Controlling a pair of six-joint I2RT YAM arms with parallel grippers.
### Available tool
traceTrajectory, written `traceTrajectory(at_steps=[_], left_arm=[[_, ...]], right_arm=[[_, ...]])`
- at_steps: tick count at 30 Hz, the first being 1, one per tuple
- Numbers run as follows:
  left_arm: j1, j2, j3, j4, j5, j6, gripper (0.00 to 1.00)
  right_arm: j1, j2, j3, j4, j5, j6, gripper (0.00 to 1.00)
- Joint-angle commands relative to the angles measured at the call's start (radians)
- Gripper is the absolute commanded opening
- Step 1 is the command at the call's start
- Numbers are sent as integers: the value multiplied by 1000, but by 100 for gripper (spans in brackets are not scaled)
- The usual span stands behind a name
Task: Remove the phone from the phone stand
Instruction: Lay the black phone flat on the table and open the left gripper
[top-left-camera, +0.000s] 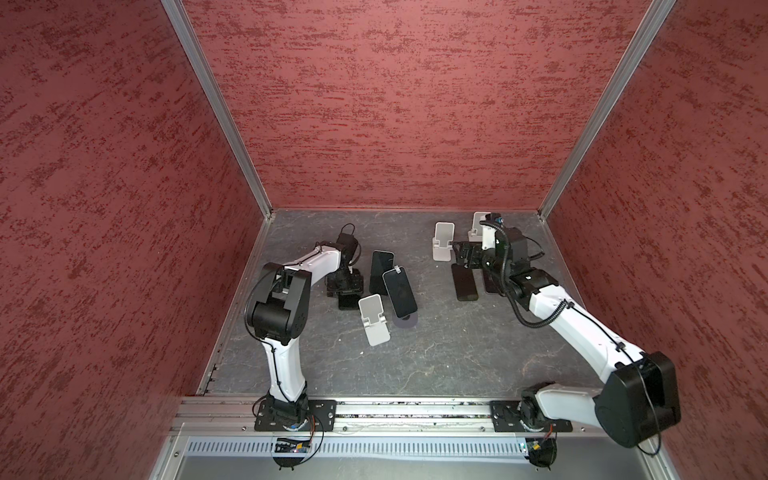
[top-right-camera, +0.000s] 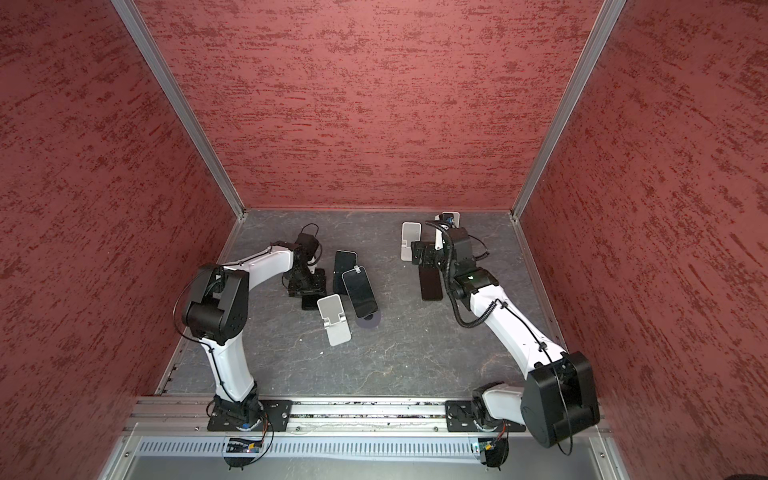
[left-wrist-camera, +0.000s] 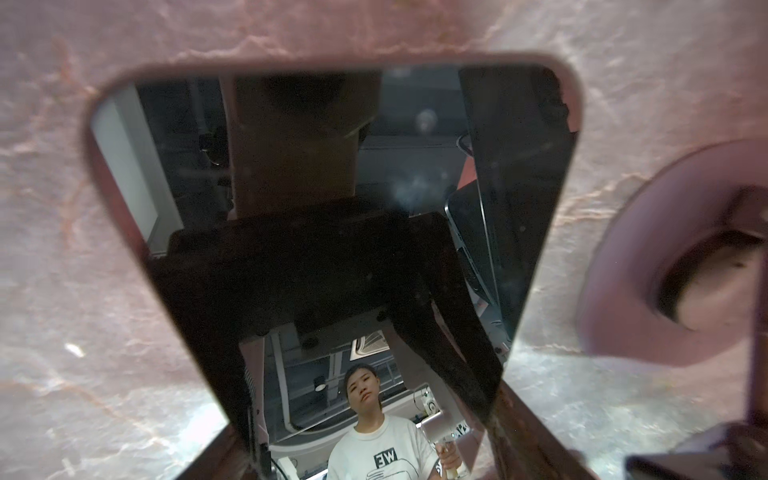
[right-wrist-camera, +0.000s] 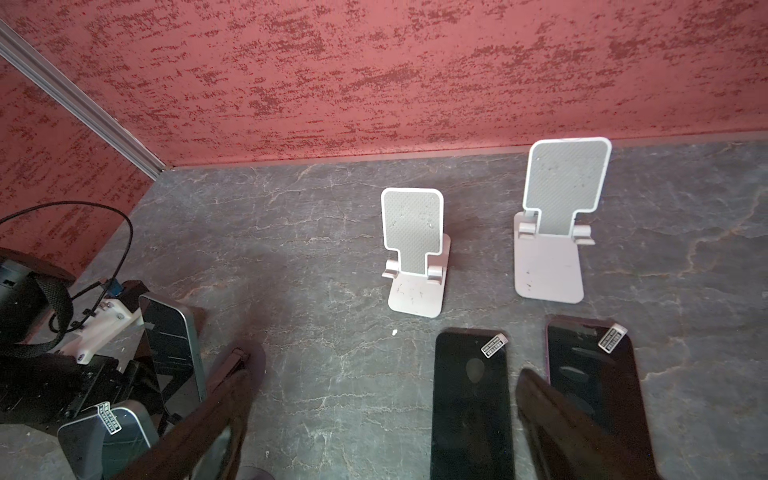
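My left gripper (top-left-camera: 347, 294) (left-wrist-camera: 361, 411) points down at the table, shut across the width of a dark phone (top-left-camera: 348, 302) (left-wrist-camera: 332, 208). That phone lies flat, low over the table; whether it touches I cannot tell. Just right of it a second phone (top-left-camera: 400, 293) leans on a dark phone stand with a round base (top-left-camera: 405, 322) (left-wrist-camera: 623, 291). A third phone (top-left-camera: 381, 268) stands behind it. My right gripper (top-left-camera: 463, 253) (right-wrist-camera: 386, 415) hangs open over the table with nothing in it. Its fingers (right-wrist-camera: 552, 415) are high above two flat black phones (right-wrist-camera: 471, 399) (right-wrist-camera: 590, 374).
An empty white stand (top-left-camera: 374, 318) sits in front of the left phones. Two more empty white stands (right-wrist-camera: 415, 249) (right-wrist-camera: 557, 224) are near the back wall by my right gripper. Red walls close three sides. The left arm's cable (right-wrist-camera: 83, 232) loops up near the left wall.
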Motion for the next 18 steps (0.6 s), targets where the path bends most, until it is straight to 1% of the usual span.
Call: traceTrajectory(at_steps=[1,6,18], left_arm=[[9,51,-8,-52,-42,-6,67],[9,58,0,-55,-51,-9,71],[9,87,25,-60,-57,-9,74]], right_arm=[[-4,-21,-15,17,14,0,99],[-4,-20,-15,21,15,0,99],[-4,-27,-20,26,23,-3,99]])
